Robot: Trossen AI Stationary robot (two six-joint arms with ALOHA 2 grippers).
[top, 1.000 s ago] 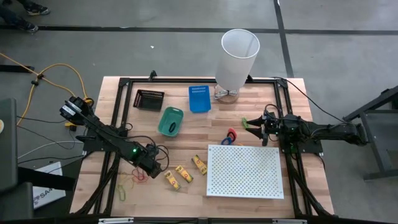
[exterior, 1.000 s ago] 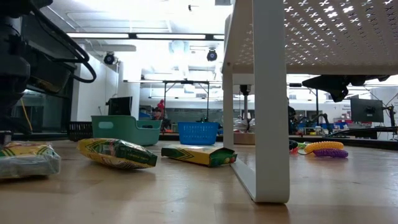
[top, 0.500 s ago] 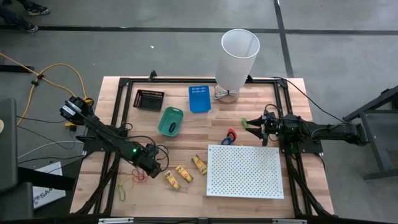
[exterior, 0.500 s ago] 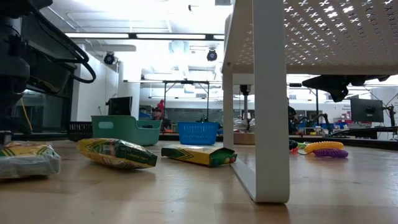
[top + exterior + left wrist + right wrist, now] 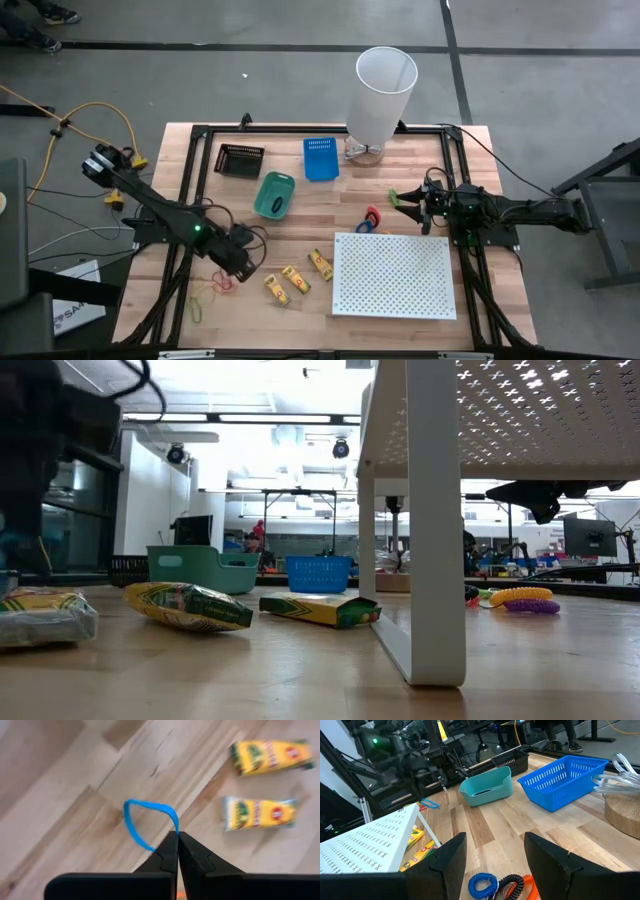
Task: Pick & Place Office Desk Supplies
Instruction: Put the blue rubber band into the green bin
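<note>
High view. Low on the table toward eight o'clock: left gripper (image 5: 243, 262), just beside a scatter of loose rubber-band loops (image 5: 212, 288) at its seven o'clock. Three yellow packs (image 5: 295, 279) in a row at its four o'clock, next to the white perforated board (image 5: 394, 275). Teal bin (image 5: 274, 194), blue basket (image 5: 320, 157) and black tray (image 5: 239, 159) up between twelve and one o'clock from the left gripper. Right gripper (image 5: 405, 199) parked at three o'clock, near some coiled bands (image 5: 371, 218).

Low view. Packs lying flat on the wood at left, teal bin and blue basket well behind them. Left arm only a dark blur at nine o'clock; nothing readable of its fingers here.

Left wrist view. Fingers pressed fully together, pinching a thin blue rubber band (image 5: 145, 822) by one edge, the loop spreading toward eleven o'clock from the tips. Possibly already clear of the tabletop, though hard to confirm. Two packs off at two o'clock.

Right wrist view. Fingers spread wide, holding nothing, aimed toward the teal bin and the blue basket.

Step in hand, by judgement: pick done, carry to come. Next move calls for a steady raise and a swing toward one o'clock to one of the containers, keeping the pinch tight, since so thin a loop could easily slip out.
</note>
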